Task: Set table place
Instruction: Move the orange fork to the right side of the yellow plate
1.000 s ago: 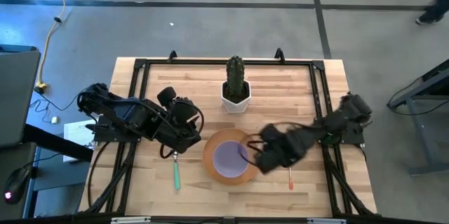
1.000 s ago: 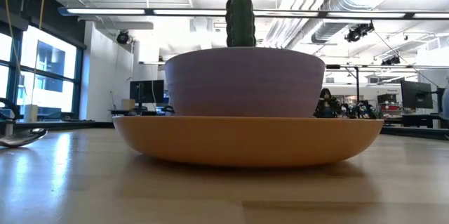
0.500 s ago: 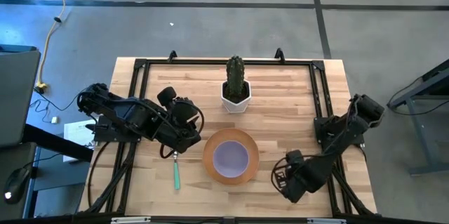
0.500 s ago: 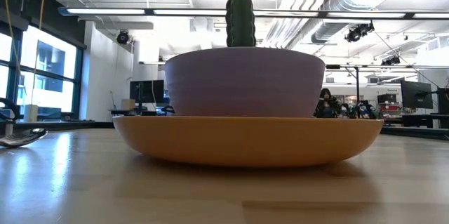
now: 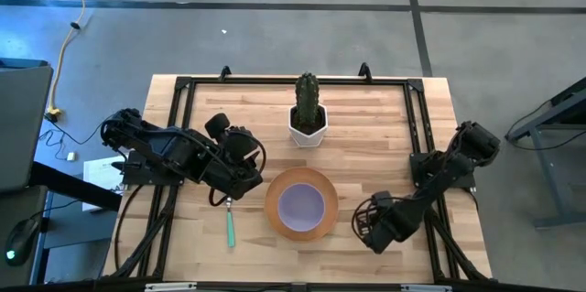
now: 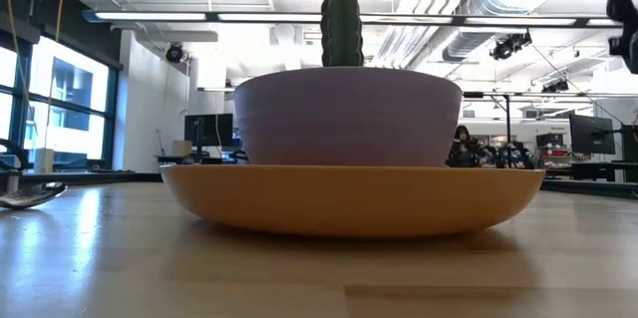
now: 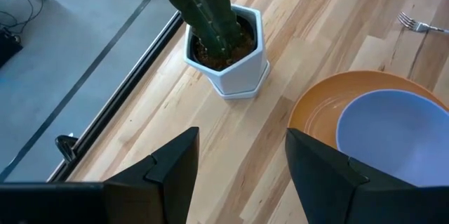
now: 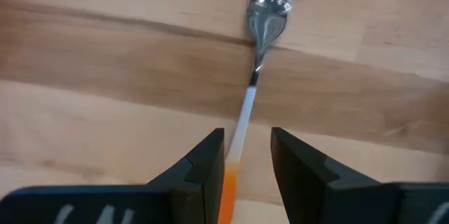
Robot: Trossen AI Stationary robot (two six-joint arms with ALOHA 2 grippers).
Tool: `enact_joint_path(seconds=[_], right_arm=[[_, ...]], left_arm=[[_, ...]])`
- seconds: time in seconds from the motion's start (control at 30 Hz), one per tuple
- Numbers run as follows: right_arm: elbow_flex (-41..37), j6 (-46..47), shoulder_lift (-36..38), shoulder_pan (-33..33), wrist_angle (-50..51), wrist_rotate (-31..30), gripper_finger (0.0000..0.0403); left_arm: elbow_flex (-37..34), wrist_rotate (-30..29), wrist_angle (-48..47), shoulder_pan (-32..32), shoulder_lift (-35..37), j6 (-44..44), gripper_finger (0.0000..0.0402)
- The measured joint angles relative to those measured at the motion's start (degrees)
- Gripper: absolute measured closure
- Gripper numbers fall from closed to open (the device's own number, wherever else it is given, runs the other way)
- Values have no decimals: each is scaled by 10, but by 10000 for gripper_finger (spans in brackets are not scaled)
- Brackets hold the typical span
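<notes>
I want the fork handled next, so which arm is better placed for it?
Right. The right gripper hangs directly over the fork, fingers open astride its orange handle. The left gripper waits across the plate, above the spoon.

Both arms are built of dark, nearly black segments with rounded joint housings. The left arm (image 5: pixel 174 156) carries looped black cables along its links and a bulky wrist block. The right arm (image 5: pixel 430 187) is of the same build, with a black cable loop near its wrist. Each tool ends in two flat, matte black fingers (image 7: pixel 319 164) with angular, bevelled edges (image 8: pixel 203 171).
</notes>
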State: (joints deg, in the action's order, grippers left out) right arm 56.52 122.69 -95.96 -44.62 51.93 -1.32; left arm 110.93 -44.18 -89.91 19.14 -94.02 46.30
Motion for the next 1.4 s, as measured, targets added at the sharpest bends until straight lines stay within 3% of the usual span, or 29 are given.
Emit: enact_joint_path(seconds=[0.53,0.63,0.83,1.1,1.27,1.4], right_arm=[[-65,20,2,4,-76,-23,300],[-66,18,2,5,-78,-24,319],[-67,13,2,6,-77,-33,395],[-69,19,11,15,-79,-35,401],[-70,38,39,31,-81,-122,402],[-69,27,50,63,-84,-147,402]], left_arm=[[0,0,0,0,0,6,202],[0,0,0,0,0,6,202],[0,0,0,0,0,6,202],[0,0,0,0,0,6,202],[0,0,0,0,0,6,202],[0,0,0,0,0,6,202]])
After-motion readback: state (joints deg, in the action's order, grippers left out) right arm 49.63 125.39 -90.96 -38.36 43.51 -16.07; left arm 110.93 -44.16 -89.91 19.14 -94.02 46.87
